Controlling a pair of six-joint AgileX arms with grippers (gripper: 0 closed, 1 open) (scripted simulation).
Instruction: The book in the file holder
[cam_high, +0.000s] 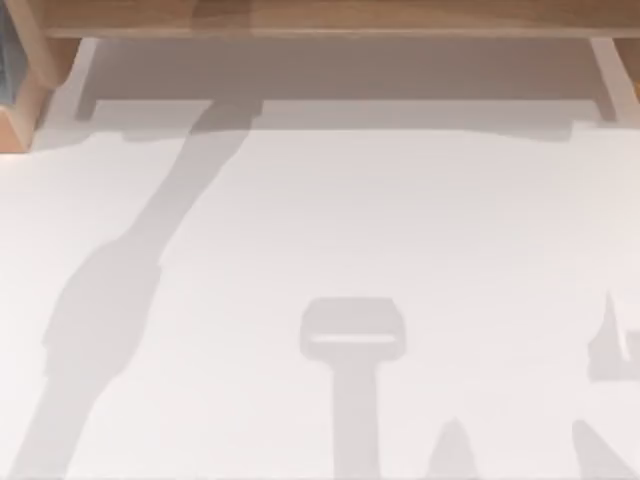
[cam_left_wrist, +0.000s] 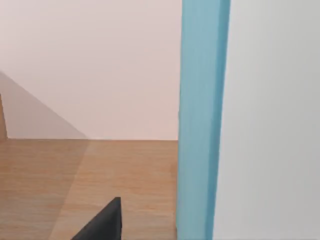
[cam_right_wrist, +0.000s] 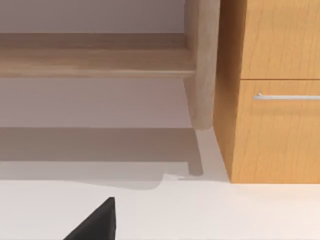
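The blue book (cam_left_wrist: 200, 120) is being shown upright in the left wrist view, pressed flat against a pale grey panel (cam_left_wrist: 270, 120) and standing over a wooden surface (cam_left_wrist: 125, 175). The left gripper (cam_left_wrist: 102, 225) is being held just beside the book – open or closed cannot be told. The right gripper (cam_right_wrist: 95, 222) is being held over the white table (cam_right_wrist: 225, 210), facing a wooden drawer cabinet (cam_right_wrist: 270, 125) – its state cannot be told either.

The broad white tabletop (cam_high: 380, 230) lies open from side to side. Along its far edge a low light-wood shelf (cam_high: 330, 18) overhangs a shallow gap. A wooden drawer cabinet with a metal handle (cam_right_wrist: 275, 95) blocks one end.
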